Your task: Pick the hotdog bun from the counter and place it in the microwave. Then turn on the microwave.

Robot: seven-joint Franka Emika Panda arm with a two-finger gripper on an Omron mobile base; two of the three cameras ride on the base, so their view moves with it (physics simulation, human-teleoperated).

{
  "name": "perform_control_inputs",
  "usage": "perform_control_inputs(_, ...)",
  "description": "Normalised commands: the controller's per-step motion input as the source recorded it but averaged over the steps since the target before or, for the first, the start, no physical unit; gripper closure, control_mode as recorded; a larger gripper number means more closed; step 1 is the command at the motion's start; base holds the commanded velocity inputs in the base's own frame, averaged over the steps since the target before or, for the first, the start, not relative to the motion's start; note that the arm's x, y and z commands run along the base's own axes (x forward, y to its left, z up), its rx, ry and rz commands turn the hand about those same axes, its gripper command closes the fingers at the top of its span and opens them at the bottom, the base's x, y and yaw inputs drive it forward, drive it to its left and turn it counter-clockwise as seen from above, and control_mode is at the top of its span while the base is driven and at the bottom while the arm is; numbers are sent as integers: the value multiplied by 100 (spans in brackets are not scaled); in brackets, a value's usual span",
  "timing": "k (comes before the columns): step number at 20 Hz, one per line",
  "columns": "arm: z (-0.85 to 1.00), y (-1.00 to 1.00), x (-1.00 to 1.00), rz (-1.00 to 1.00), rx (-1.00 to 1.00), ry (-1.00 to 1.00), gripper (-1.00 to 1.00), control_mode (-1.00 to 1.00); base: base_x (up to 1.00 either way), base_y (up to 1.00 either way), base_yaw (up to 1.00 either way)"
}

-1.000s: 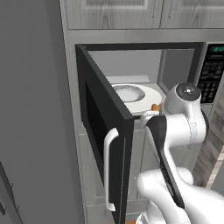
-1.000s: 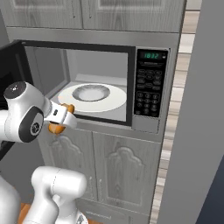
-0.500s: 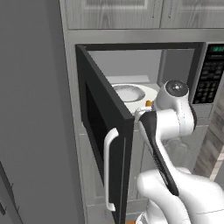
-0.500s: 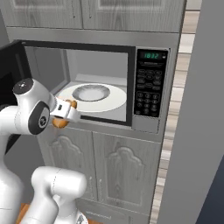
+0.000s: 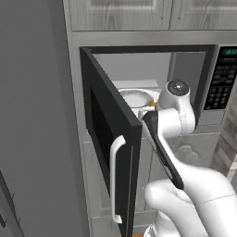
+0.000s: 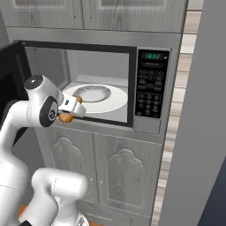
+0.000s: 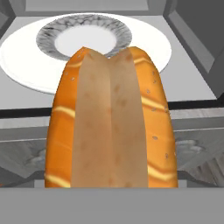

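My gripper (image 6: 72, 107) is shut on the hotdog bun (image 7: 113, 122), an orange-brown roll lying lengthwise between the fingers and hiding their tips in the hand view. It hangs just in front of the sill of the microwave's (image 6: 101, 88) open cavity, left of centre. Part of the bun (image 6: 65, 118) shows under the hand, and a sliver of the bun (image 5: 152, 105) peeks out beside the wrist. Inside lies the white round turntable (image 7: 144, 48) with a grey-rimmed plate (image 7: 85, 37) on it. The counter is out of view.
The microwave door (image 5: 109, 134) stands swung out to the left, its white handle (image 5: 114, 180) facing me. The keypad (image 6: 150, 90) with green display is right of the cavity. Grey cabinet doors (image 6: 119, 172) sit below, and a tall grey panel (image 6: 198, 132) stands at right.
The arm has swung up and toward the microwave opening, carrying the bun closer to the cavity sill. The grip is unchanged.
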Motion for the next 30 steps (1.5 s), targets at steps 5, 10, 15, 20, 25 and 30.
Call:
perform_control_inputs(5, -3, 0, 42, 0, 0, 0, 100, -100, 0, 0, 0)
perform_control_inputs(10, -3, 0, 41, 0, 0, 0, 100, -100, 0, 0, 0)
perform_control_inputs(15, 0, 0, 40, 0, 0, 0, 100, -100, 0, 0, 0)
perform_control_inputs(20, 0, 0, 39, 0, 0, 0, 100, -100, 0, 0, 0)
perform_control_inputs(25, -1, 0, 38, 0, 0, 0, 100, -100, 0, 0, 0)
perform_control_inputs(30, -3, 0, 35, 0, 0, 0, 100, -100, 0, 0, 0)
